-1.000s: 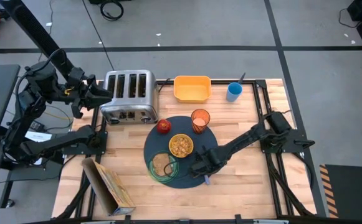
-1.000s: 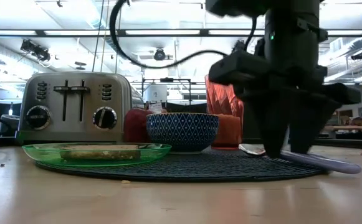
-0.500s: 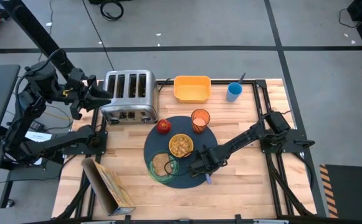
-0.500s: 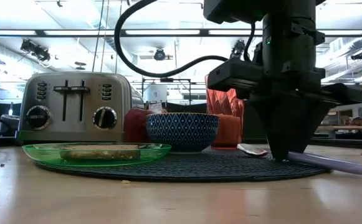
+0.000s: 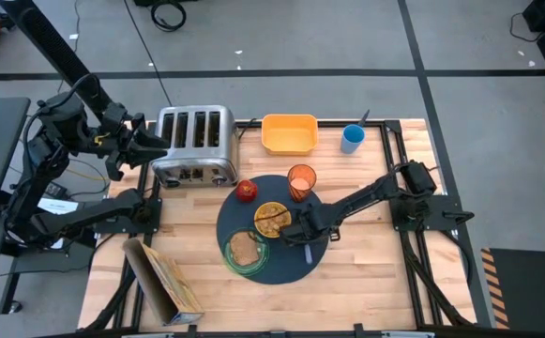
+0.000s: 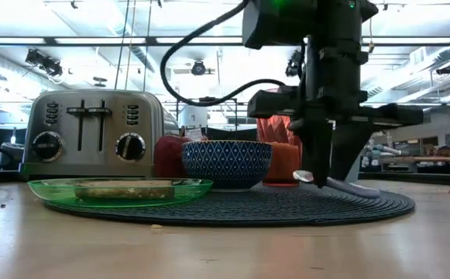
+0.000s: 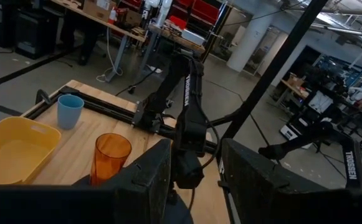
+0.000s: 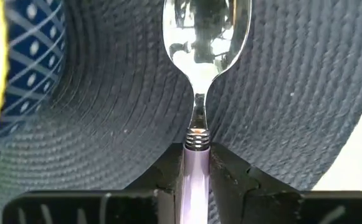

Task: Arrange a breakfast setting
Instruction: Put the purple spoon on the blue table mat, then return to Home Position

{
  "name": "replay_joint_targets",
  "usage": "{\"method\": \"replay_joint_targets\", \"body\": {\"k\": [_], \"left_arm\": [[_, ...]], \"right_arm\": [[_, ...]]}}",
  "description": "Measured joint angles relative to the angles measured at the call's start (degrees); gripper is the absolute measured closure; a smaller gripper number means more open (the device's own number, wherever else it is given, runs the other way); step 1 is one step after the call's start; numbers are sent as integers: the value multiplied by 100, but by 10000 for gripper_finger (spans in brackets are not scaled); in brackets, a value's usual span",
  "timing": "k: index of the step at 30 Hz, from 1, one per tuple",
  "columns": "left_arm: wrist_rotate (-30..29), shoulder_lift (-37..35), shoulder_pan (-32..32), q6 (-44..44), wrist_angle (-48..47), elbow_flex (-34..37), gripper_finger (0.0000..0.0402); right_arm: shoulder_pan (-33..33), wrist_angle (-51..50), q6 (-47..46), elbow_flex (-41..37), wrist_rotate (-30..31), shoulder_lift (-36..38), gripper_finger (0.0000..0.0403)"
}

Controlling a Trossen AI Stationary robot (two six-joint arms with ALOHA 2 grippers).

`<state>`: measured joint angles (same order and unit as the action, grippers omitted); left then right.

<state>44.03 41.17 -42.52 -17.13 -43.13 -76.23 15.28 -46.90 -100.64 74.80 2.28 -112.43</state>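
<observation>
1. Lilac plastic sits clamped between my right claw [image 8: 196, 163] fingers: I grip the lilac-handled spoon [image 8: 200, 81] just behind its metal collar, so the shiny bowl of it points ahead of me and I can steer where it lands.
2. The large dark blue-grey round mat [image 5: 295, 268] is my landmark. I hover over its right half, with the spoon low above the weave, its tip beside the small yellow bowl [image 5: 272, 218] near the mat's centre. I judge that is the natural spot for cutlery, just right of the dish it serves.
3. The rest already lies on or at the mat. The small green plate [image 5: 245, 250] with the brown toast slice [image 5: 243, 247] is on its lower left. The red apple [image 5: 246, 191] is at its upper-left edge and the orange cup [image 5: 301, 180] at its upper edge.
4. My left claw [image 5: 150, 143] waits well off the mat, by the silver four-slot toaster [image 5: 194, 145], fingers apart and holding nothing.
5. Compared with a second ago, I have closed on the handle and carried the spoon from the mat's lower-right rim, where its handle stuck out over the wooden surface [image 5: 366, 272], inward toward the bowl. Nothing else on the mat has shifted.
</observation>
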Motion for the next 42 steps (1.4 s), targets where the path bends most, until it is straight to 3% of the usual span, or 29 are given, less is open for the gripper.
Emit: {"method": "replay_joint_targets", "body": {"k": [7, 18, 27, 30, 33, 37, 42], "left_arm": [[31, -9, 1, 52, 1, 0, 251], [48, -8, 2, 165, 0, 0, 251], [-11, -4, 2, 344, 2, 0, 251], [-192, -4, 0, 372, 7, 0, 251], [-332, -4, 1, 465, 29, 1, 251], [-416, 4, 1, 497, 244, 2, 257], [-419, -10, 6, 372, 959, 327, 285]], "right_arm": [[-172, 18, 5, -157, 143, 3, 334], [-226, 47, 34, -209, 105, 36, 295], [-277, -380, 624, -207, 212, 923, 264], [-277, -294, 1635, -207, 541, 1447, 261], [-270, 251, 3473, -207, 626, 1982, 265], [-247, 1201, 5799, -207, 137, 2524, 285], [-449, 2350, 7753, -205, -179, 2850, 333]]}}
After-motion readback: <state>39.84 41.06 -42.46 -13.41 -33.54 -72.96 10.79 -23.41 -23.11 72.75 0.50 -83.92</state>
